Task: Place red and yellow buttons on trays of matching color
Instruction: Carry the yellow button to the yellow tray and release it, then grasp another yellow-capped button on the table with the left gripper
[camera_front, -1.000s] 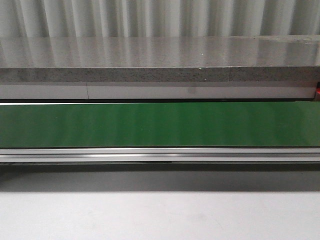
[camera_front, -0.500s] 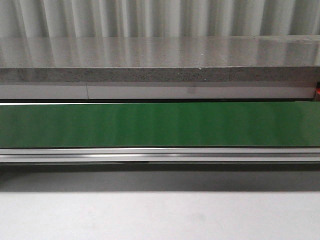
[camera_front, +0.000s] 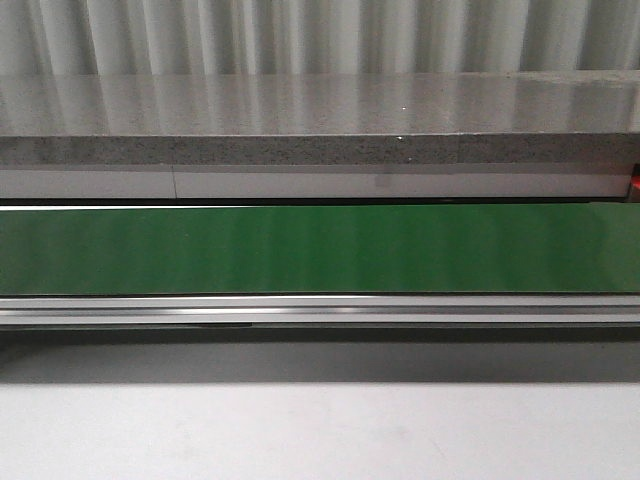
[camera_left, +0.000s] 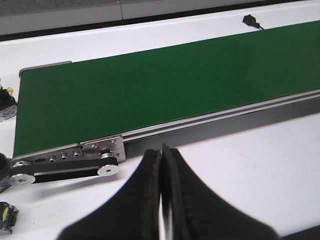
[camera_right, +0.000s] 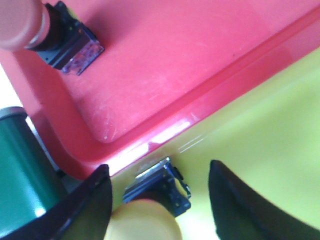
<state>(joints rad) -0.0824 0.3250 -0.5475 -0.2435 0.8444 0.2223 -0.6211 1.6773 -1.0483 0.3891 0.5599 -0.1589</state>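
Step in hand: by my reading, the grasping of a yellow button (camera_right: 150, 215) on the yellow tray (camera_right: 260, 130). The right pincer (camera_right: 157, 200) hangs low over that tray with the button between its fingers.

Right pincer: spread wide, one dark finger (camera_right: 90, 205) on each side of the button and a clear gap only from the right finger to the button's cap. It grips nothing that I can see. The button already rests on the tray floor.

Yellow button: directly between the fingers, its yellow cap nearest the camera, its dark body (camera_right: 162, 187) pointing toward the red tray's rim.

Red tray (camera_right: 165, 75): just beyond the pincer, its rim touching or nearly touching the yellow tray. A red button (camera_right: 47, 30) lies in it, well apart from the fingers, so that colour looks matched already.

Left pincer (camera_left: 161, 200): jaws pressed together, holding nothing, poised above the white counter (camera_left: 250, 165) just short of the green conveyor belt (camera_left: 150, 90), near the belt's end roller.

Belt: no button on the stretch seen from the left wrist or in the front view. Small dark parts lie on the counter past the belt's end, too cut off to name.

Next move: judging from this, the right arm needs to close its fingers on the yellow button without catching the red rim.
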